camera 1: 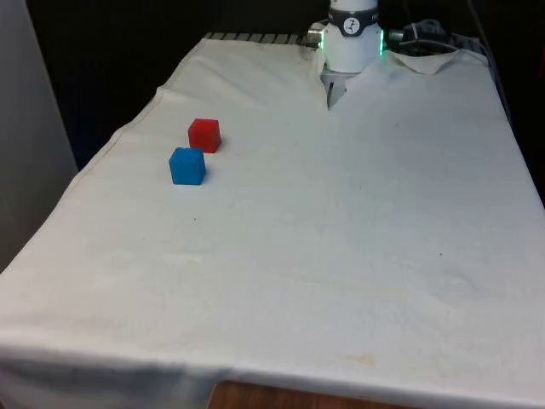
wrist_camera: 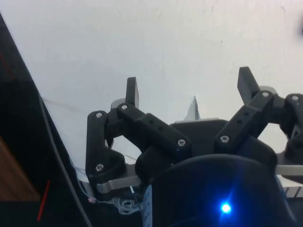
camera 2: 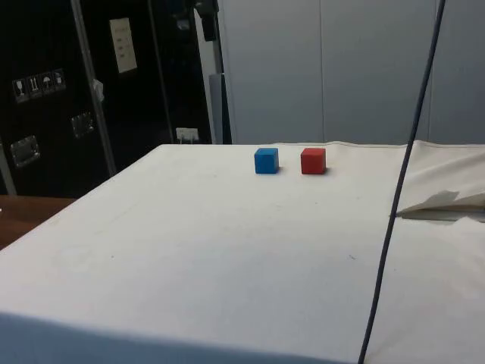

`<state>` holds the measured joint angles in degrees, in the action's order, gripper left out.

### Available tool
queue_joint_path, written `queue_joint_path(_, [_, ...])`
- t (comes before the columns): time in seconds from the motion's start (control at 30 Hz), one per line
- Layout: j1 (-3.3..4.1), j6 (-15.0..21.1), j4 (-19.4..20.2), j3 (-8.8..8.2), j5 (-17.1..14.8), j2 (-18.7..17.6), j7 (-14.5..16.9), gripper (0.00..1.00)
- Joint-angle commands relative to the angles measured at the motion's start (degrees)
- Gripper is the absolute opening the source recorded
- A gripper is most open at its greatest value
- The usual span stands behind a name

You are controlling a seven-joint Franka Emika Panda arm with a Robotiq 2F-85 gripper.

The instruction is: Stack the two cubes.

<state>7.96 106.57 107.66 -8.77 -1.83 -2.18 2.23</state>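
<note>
My gripper point(wrist_camera: 189, 92) hangs open and empty above bare white cloth point(camera 1: 341, 256). The red cube point(camera 1: 204, 135) and blue cube point(camera 1: 186, 165) sit close together, seemingly not touching, unstacked.

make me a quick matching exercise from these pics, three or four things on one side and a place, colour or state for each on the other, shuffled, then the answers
Things
1. red cube
2. blue cube
3. end effector
4. white cloth

Descriptions
A. covers the whole table top
B. open, holding nothing, over bare cloth
C. the cube farther from the camera in the front view
D. the cube nearer the camera in the front view, resting on the cloth beside the other cube, not stacked

Pairs: 1-C, 2-D, 3-B, 4-A
</note>
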Motion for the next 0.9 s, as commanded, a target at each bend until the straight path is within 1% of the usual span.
queue_joint_path(0.0, [-0.06,-0.1,0.2,0.0,0.0,0.2,0.1,1.0])
queue_joint_path(0.03, [-0.17,-0.1,0.5,-0.06,0.0,0.3,0.2,1.0])
queue_joint_path(0.07, [-0.29,0.1,1.7,-0.11,0.5,1.5,0.3,1.0])
queue_joint_path(0.13, [-0.34,0.2,2.5,-0.17,0.7,2.2,0.4,1.0])
queue_joint_path(0.17, [-0.52,0.3,3.6,-0.17,0.9,3.1,0.5,1.0])
queue_joint_path(0.3, [-0.74,0.7,5.7,-0.23,1.5,4.9,0.6,1.0])
queue_joint_path(0.33, [-0.69,0.1,5.0,-0.17,1.1,4.2,0.5,1.0])
queue_joint_path(0.4, [-0.97,0.9,7.4,-0.29,2.0,6.2,0.8,1.0])
queue_joint_path(0.53, [-1.32,1.1,9.6,-0.4,2.8,8.1,1.0,1.0])
queue_joint_path(0.6, [-1.43,1.1,10.5,-0.46,3.1,8.9,1.0,1.0])
queue_joint_path(0.63, [-1.38,0.5,10.0,-0.46,2.7,8.5,1.0,1.0])
queue_joint_path(0.67, [-1.55,1.1,11.1,-0.57,3.4,9.3,1.1,1.0])
queue_joint_path(0.7, [-1.66,1.1,12.0,-0.69,3.8,10.1,1.1,1.0])
queue_joint_path(0.87, [-2.01,1.3,14.0,-1.43,4.9,11.6,1.7,1.0])
